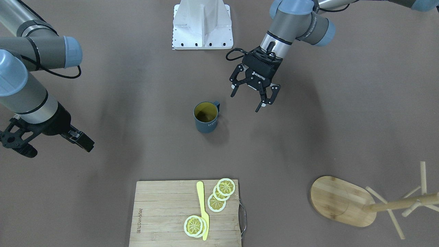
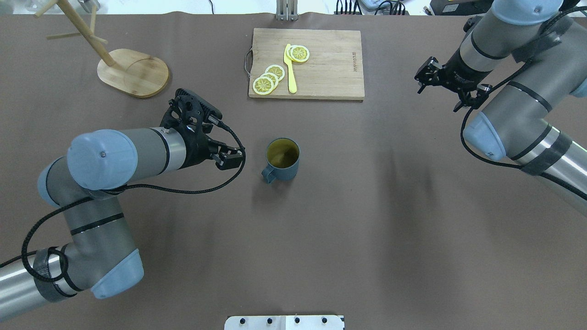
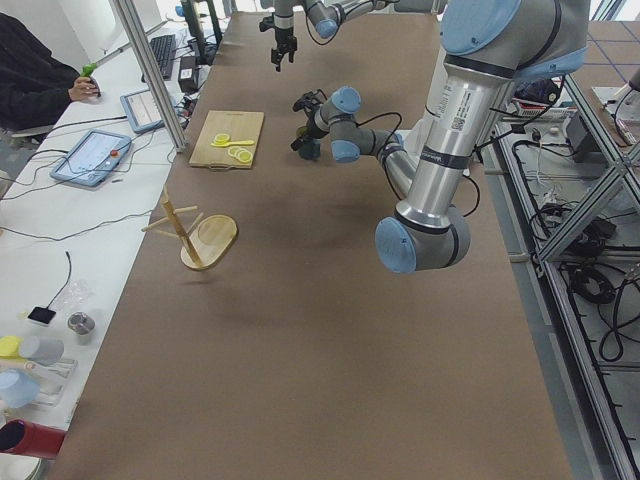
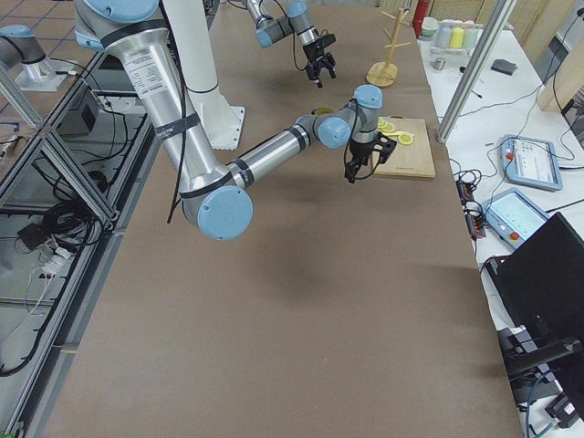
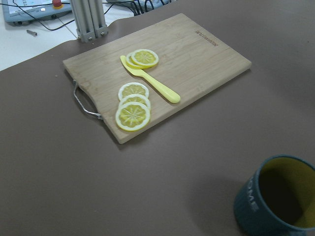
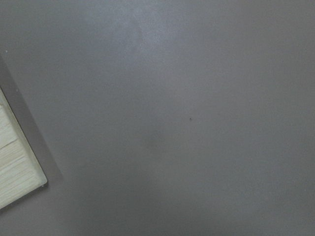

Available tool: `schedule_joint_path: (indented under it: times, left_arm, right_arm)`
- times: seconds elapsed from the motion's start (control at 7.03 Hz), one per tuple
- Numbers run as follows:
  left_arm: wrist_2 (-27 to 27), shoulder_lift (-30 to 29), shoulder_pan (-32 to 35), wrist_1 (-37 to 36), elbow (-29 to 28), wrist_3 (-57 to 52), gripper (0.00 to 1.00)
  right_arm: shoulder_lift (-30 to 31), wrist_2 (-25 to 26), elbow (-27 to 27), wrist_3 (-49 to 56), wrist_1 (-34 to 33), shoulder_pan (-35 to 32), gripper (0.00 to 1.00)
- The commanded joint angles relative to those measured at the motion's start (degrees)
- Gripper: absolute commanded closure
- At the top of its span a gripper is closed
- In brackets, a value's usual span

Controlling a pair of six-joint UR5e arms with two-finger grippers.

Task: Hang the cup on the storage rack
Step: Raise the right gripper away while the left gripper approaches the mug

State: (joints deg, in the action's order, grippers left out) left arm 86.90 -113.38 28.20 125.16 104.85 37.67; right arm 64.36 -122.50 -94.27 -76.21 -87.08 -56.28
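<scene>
The dark teal cup (image 1: 205, 118) with a yellow-olive inside stands upright mid-table; it also shows in the overhead view (image 2: 283, 160) and at the lower right of the left wrist view (image 5: 275, 206). The wooden storage rack (image 1: 339, 200) stands at the far left corner from the robot (image 2: 133, 72), empty. My left gripper (image 1: 254, 98) is open and empty, held above the table beside the cup, on its handle side, and apart from it (image 2: 192, 107). My right gripper (image 2: 448, 87) is open and empty, far off to the right (image 1: 48, 144).
A slatted cutting board (image 2: 330, 68) with a metal handle, lemon slices (image 2: 268, 78) and a yellow knife (image 2: 290, 68) lies at the far edge, between rack and right arm. Its corner shows in the right wrist view (image 6: 15, 172). The robot's white base plate (image 1: 202, 27) is at the near edge.
</scene>
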Motion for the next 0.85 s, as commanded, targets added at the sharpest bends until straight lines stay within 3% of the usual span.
schedule_joint_path:
  times: [0.0,0.43,0.71]
  left_arm:
    - [-7.51,-0.70,-6.90,1.39,-2.44,1.61,0.02]
    - [-11.49,-1.40,-11.23,11.40,-11.49,3.11,0.02]
    - [-11.58,-3.59,-11.76,11.34,-11.95,3.11,0.02]
  right_arm:
    - [-0.28,-0.63,0.75,2.19,0.42,-1.81,0.00]
    - [-0.46,-0.72,0.84,2.73,0.42,-1.82,0.00]
    - [-0.46,-0.72,0.84,2.73,0.42,-1.82,0.00]
